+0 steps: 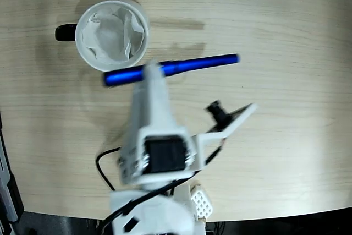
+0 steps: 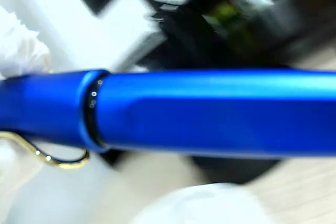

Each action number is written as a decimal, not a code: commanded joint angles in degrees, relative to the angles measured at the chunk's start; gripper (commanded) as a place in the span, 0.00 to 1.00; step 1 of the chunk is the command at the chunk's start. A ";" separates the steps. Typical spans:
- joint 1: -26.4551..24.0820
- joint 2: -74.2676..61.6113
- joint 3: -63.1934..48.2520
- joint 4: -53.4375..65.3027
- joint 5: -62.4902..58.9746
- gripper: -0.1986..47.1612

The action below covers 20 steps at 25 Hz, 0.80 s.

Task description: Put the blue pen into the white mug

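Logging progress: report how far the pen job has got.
Done: the hand has picked up the blue pen and holds it roughly level. In hand: carrying it beside the white mug. Left: tip it in; only crumpled paper sits inside.

An office or lab-like workspace: a pale wood-grain desk [image 1: 286, 136] carries a white robot arm [image 1: 157, 152] trailing black cables [image 1: 104, 171].

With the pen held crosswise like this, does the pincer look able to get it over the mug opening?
Probably yes. In the fixed view the pincer holds the blue pen level, its left end just past the white mug rim. Nothing stands between them, though the pen would likely need tilting to drop in.
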 commanded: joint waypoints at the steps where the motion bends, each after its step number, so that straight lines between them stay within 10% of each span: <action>1: -3.96 6.50 2.20 -3.96 5.71 0.00; 8: -10.99 10.63 13.89 -28.65 9.23 0.00; 20: -16.44 14.50 24.61 -35.33 19.16 0.00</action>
